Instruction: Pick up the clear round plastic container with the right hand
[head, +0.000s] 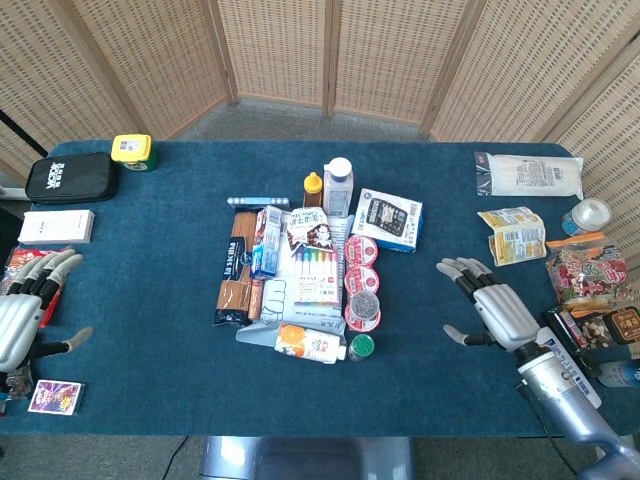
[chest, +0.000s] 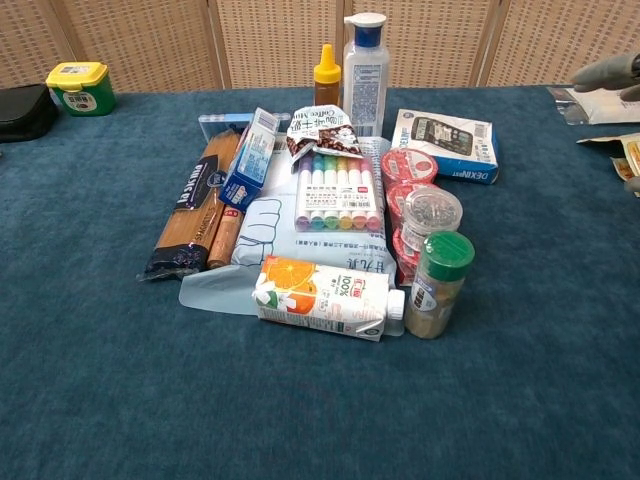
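Observation:
The clear round plastic container holds small metal bits and stands in the middle pile, in front of two red-lidded cups and behind a green-capped spice jar. My right hand hovers open over the cloth to the right of the pile, fingers spread and pointing toward it, a good gap away from the container. In the chest view only its fingertips show at the right edge. At the table's left edge my left hand is open and holds nothing.
An orange juice carton, a marker pack, pasta packs, two bottles and a calculator box crowd the container. Snack bags and another lidded tub lie at the right, behind the right hand.

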